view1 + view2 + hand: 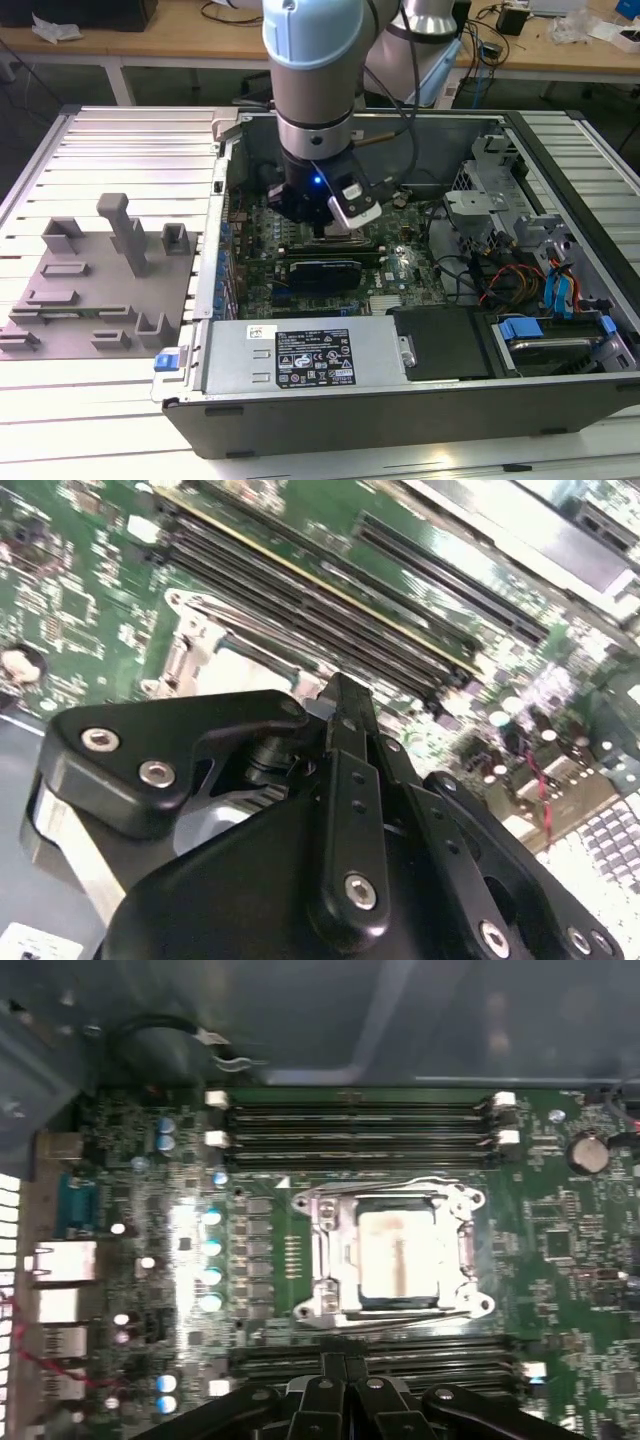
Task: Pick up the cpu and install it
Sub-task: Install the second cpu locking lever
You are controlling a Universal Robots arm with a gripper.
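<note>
CPU, the small flat square chip with a pale, shiny metal top (397, 1253), lies inside the dark square socket frame with bright metal brackets and corner screws (325, 1260) on the green motherboard (560, 1250), as the first wrist view shows. It looks level with the frame, so I judge the placing step done. Whether the retention frame or lever is latched over it, I cannot tell.

My black gripper (322, 228) hangs low inside the open grey metal computer case (560, 400), just above the socket area in the exterior view. In the second wrist view my black linkage arms (345, 810) come together to a narrow point, nothing visibly between them; they are fully closed.

Materials: CPU lid smooth, reflective, with a faint brownish smear. Socket bracket stamped steel, glossy. Long black memory slots with white end clips (360, 1120) run along both sides of the socket. Board surface matte green, densely studded with small components. Grey plastic fixture of blocks and posts (100, 280) sits on the ribbed aluminium table (120, 400), at the exterior view's left, right beside the case.
</note>
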